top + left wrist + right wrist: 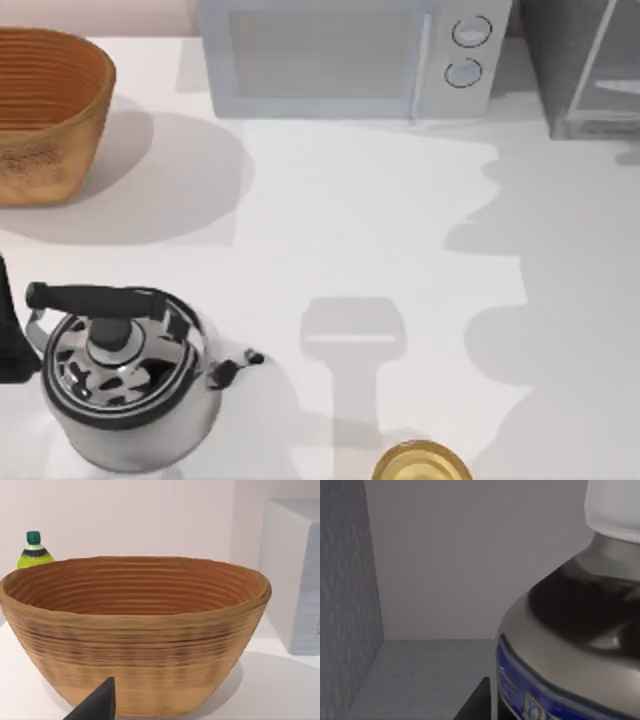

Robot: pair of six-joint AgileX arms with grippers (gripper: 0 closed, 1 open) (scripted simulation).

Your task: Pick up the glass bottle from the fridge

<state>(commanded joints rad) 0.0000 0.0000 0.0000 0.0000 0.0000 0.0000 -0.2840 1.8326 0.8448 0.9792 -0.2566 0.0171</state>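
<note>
Glass bottle (570, 645) — inside fridge (350, 590), not yet lifted.
Right gripper close beside bottle; grip state cannot be told — lifting out remains.

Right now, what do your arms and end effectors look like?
Left end effector: matte dark grey pointed wedge, no markings or cables visible. Right end effector: same dark wedge tip. Left arm: plain black, at the top view's left edge.

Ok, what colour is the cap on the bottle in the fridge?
White. The glass bottle shows its cap best in the right wrist view.
</note>
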